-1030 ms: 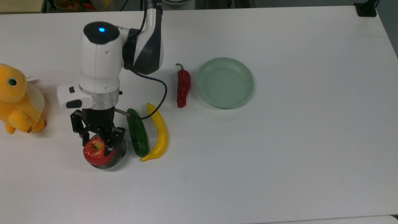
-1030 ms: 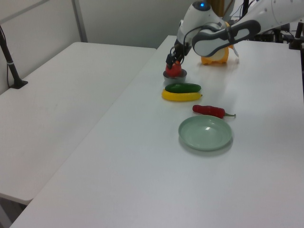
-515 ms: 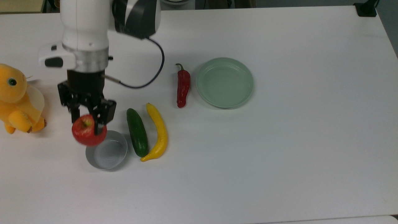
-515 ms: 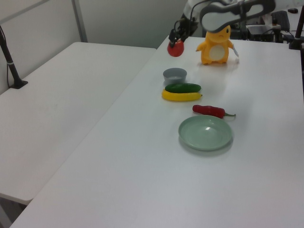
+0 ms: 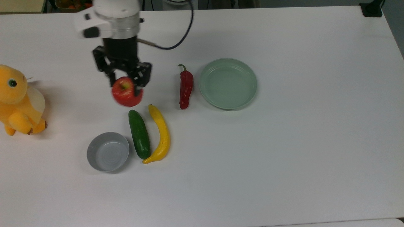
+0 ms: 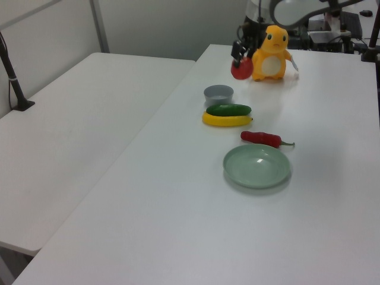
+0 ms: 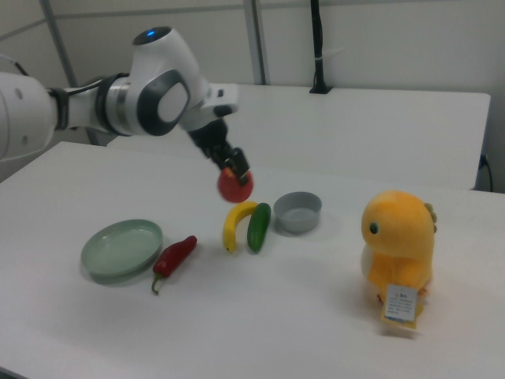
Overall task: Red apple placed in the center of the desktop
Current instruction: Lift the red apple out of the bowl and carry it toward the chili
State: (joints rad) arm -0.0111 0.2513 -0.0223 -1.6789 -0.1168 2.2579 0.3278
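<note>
The gripper (image 5: 126,82) pinches the red apple (image 5: 127,93) between its fingers and holds it in the air, clear of the bench (image 5: 284,157). In the top view the apple hangs at about 12 o'clock from the cucumber (image 5: 139,134) and banana (image 5: 160,134), which lie side by side. The grey bowl (image 5: 108,151), at 7 o'clock from the apple, is empty. The green plate (image 5: 228,83), at 3 o'clock, is empty too, with the red chili pepper (image 5: 185,86) just beside its 9 o'clock rim. A yellow plush toy (image 5: 17,101) sits at the far 9 o'clock edge.
</note>
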